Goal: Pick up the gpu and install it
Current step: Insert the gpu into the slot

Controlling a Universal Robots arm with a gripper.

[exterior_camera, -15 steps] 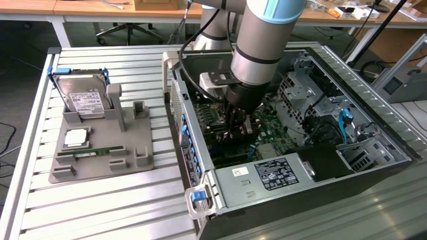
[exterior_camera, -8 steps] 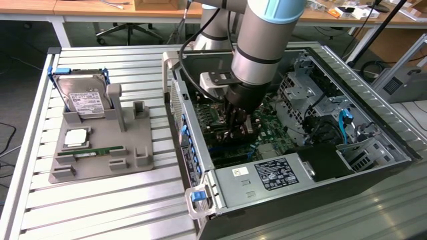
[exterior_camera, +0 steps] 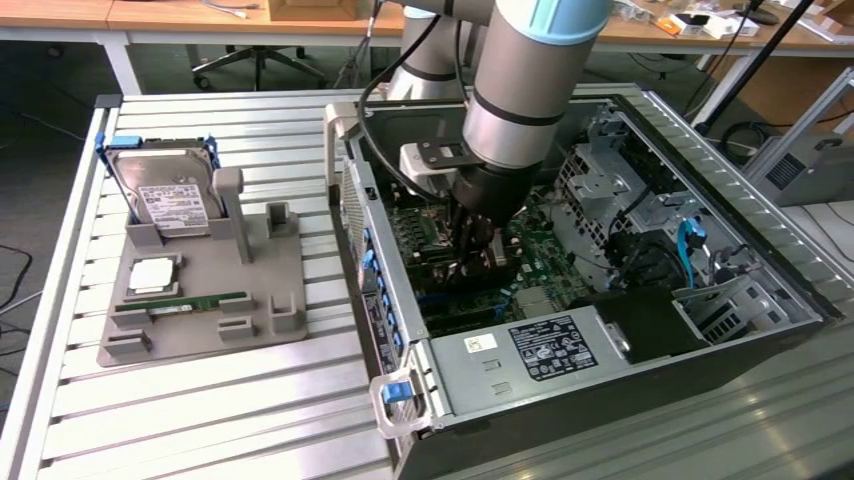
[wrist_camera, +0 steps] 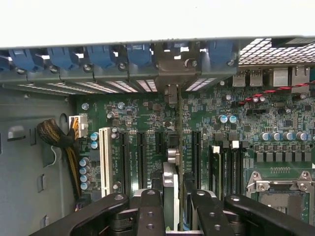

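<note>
Claw [wrist_camera: 178,206]: grips gpu [wrist_camera: 180,147] edge-on over motherboard [wrist_camera: 236,132] | writing: unreadable

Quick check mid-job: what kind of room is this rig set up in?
Likely a lab or workshop: an open computer case on a slatted metal bench, desks and an office chair behind.

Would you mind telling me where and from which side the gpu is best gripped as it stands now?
Grip the gpu by its top edge, coming straight down from above the motherboard. It stands on edge between slots, so only that thin edge is free; the gripper already pinches it there.
</note>
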